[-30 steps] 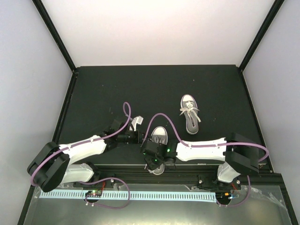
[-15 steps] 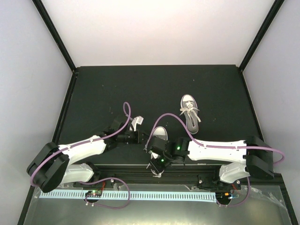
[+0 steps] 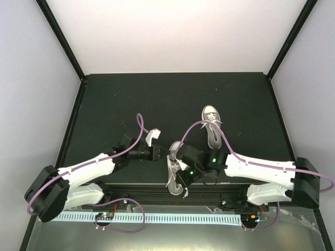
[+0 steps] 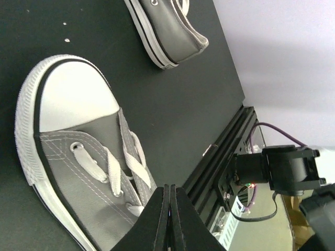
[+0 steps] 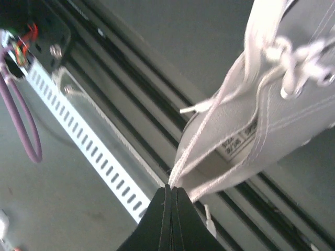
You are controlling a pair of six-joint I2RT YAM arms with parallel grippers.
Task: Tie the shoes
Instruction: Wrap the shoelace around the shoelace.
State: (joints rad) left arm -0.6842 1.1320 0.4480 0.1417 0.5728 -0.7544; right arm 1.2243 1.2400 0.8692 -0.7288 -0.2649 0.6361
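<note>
The right fingers [image 5: 157, 225] pinched white lace strands [image 5: 201, 130] of the near shoe [image 4: 84, 157], which lay at the desk's [image 3: 115, 104] front edge. The left fingers [image 4: 152, 225] were pressed together beside its eyelets. The other shoe [image 3: 212, 130] lay farther back.

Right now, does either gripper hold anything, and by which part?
The right gripper pinches a white lace of the near shoe, by a doubled strand. The left gripper is shut; no hold shows.

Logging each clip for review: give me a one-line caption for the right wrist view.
Shut fingers pinch a white lace drawn taut from the grey shoe, above the rail.
</note>
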